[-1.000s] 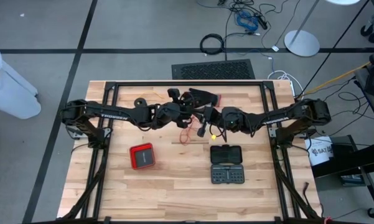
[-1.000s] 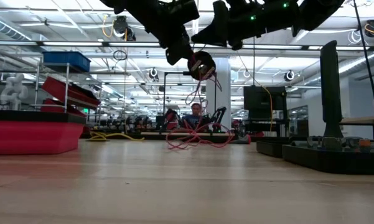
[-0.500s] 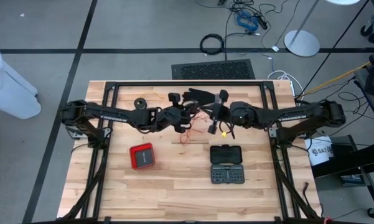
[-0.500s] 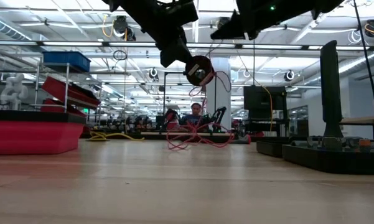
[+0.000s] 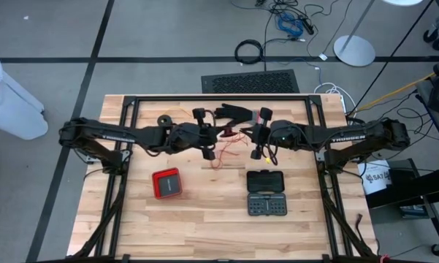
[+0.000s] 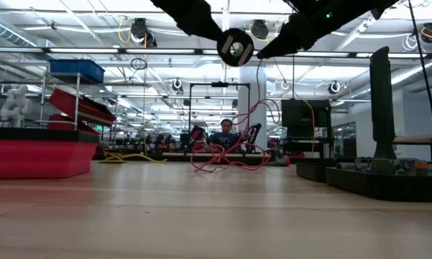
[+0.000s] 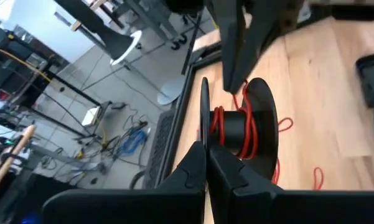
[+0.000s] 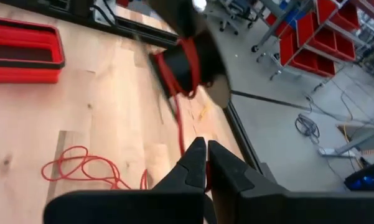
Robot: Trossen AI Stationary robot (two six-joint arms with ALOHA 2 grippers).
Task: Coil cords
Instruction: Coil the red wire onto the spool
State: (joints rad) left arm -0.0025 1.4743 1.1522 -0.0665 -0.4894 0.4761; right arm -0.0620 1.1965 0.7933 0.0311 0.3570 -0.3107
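Both grippers are shut above the table's upper centre.

The left gripper [image 7: 206, 163] is clamped on a black spool's [image 7: 249, 121] rim; the right gripper [image 8: 205, 163] pinches the red cord [image 8: 177, 118] running from it. Loose loops [image 5: 220, 159] lie below centre, beside the red case [image 5: 166, 183].

Overhead looking down, table-level sideways, wrists close, all sharing the red cord [image 5: 220, 159]

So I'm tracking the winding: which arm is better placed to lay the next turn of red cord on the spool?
Probably the right. The right gripper is shut on the red cord leading to the spool, while the left gripper is shut on the spool's flange.
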